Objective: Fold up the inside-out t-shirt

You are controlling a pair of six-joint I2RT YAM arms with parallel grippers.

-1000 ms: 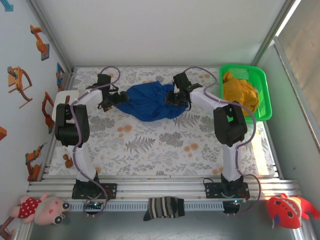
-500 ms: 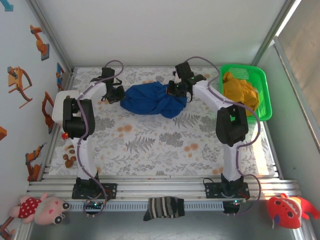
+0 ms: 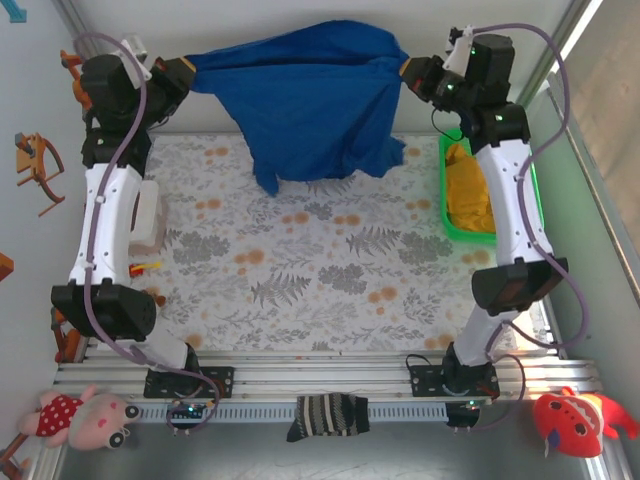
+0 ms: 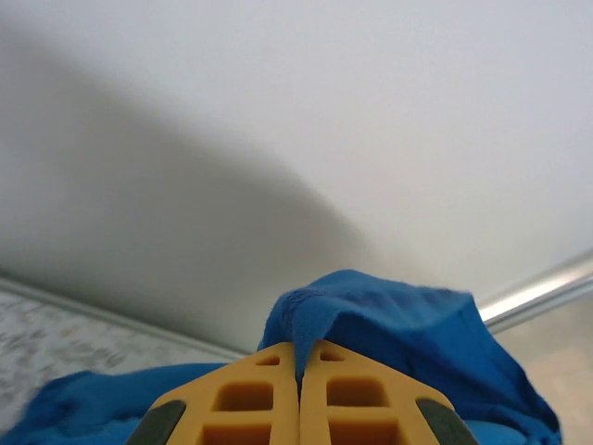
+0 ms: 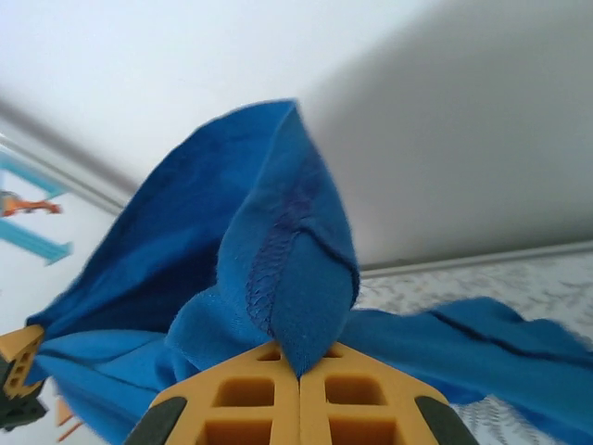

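Top external view: t-shirt strung left to right between two high grippers

The inside-out t-shirt (image 3: 310, 105) hangs in the air over the far end of the table (image 3: 300, 290), stretched between the two arms. The left gripper (image 3: 188, 72) is clamped on its left end and the right gripper (image 3: 408, 72) on its right end. In each wrist view the yellow fingers meet, with a pinch of blue cloth rising from between their tips.

A taut crease runs straight across from one gripper to the other, roughly level and parallel to the table's far edge. The rest of the cloth drops from it toward the table. So the held axis lies left to right, and the loose body lies below and between the grippers. Neither arm is nearer, since each has one end. The drape is uneven: a long point hangs lowest on the left and a shorter flap on the right. Whether the lowest point touches the table cannot be told from above.

As I judge it, laying the shirt flat calls for both arms to descend together toward the near edge with that crease taut, so the body spreads rather than bunches. The green basket (image 3: 465, 236) holding a mustard-yellow garment (image 3: 468, 195) sits just beside the right arm and could snag the cloth.
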